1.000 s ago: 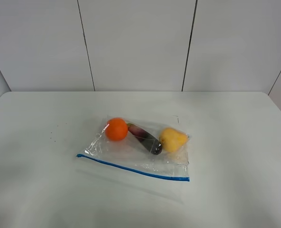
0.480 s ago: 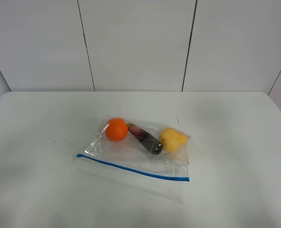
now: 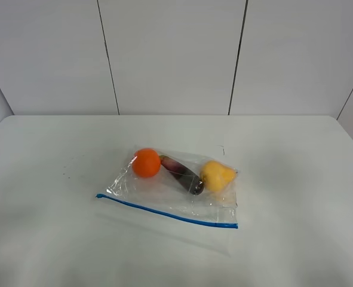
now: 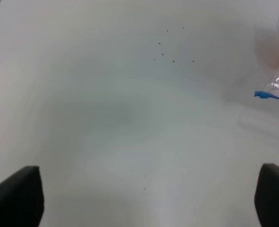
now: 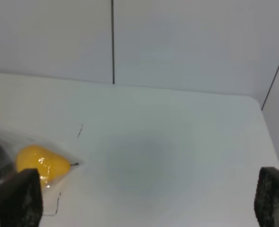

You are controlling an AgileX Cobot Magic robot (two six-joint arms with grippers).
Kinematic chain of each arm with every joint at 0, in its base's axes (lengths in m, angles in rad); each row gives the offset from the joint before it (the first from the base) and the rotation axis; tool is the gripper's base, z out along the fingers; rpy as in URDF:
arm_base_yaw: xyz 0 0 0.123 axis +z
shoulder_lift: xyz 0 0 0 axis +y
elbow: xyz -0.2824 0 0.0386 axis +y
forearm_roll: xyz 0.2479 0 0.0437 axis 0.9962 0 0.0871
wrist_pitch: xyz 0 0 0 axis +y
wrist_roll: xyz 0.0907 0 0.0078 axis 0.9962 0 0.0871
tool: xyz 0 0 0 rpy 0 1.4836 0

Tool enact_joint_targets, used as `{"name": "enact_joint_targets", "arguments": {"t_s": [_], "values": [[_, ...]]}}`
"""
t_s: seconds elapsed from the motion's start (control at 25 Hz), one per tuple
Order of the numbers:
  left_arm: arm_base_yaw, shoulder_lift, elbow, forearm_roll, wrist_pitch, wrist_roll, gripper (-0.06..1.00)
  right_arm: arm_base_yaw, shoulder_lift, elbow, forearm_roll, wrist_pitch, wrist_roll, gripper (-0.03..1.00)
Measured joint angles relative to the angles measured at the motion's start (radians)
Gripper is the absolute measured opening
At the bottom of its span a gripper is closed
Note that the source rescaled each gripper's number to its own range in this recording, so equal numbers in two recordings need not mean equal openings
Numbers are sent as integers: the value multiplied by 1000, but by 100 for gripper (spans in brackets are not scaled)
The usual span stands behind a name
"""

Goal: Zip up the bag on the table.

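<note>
The bag (image 3: pixel 170 194) lies flat in the middle of the table (image 3: pixel 57 239). It is clear plastic, with its blue zip strip (image 3: pixel 164 212) along the near edge. Inside are an orange (image 3: pixel 146 162), a dark eggplant (image 3: pixel 182 173) and a yellow pear (image 3: pixel 217 175). Neither gripper shows in the exterior view. In the left wrist view my left gripper (image 4: pixel 144 198) is open wide over bare table, with the strip's left end (image 4: pixel 266 96) off to one side. In the right wrist view my right gripper (image 5: pixel 144 198) is open and empty.
A grey panelled wall (image 3: pixel 170 54) stands behind the table's far edge. A few small dark specks (image 4: pixel 170 49) mark the tabletop left of the bag. White table surface surrounds the bag on all sides.
A small dark shape at the right edge of the exterior view one second ago is gone now. The bag and its contents have not moved.
</note>
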State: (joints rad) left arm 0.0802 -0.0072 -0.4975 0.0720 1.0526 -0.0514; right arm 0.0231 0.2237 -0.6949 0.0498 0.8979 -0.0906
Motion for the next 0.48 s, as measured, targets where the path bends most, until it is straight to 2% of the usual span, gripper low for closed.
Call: {"name": "enact_joint_targets", "arguments": {"t_s": [0.48], "values": [[0,0,0,0,0,0,100,0,-139,70,29,47,1,100]]}}
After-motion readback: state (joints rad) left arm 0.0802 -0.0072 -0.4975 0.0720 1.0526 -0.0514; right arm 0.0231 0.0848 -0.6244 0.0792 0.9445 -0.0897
